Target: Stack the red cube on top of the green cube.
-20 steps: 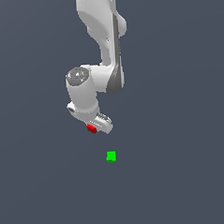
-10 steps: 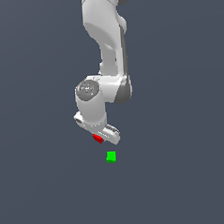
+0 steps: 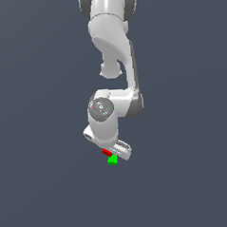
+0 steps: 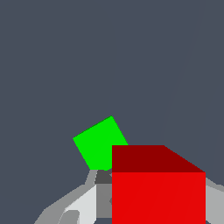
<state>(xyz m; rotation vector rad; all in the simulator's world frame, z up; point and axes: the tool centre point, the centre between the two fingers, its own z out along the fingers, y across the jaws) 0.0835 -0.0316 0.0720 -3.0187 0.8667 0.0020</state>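
While pincer clamps red cube by opposite faces above green cube: judged light, rigid, smooth, slip-prone.

No legible text, label, brand, number or sign appears in either view. The faces of the red cube and the green cube are plain, unmarked colour. The white arm housing carries no readable marking in the exterior view, and the grey background is blank throughout.
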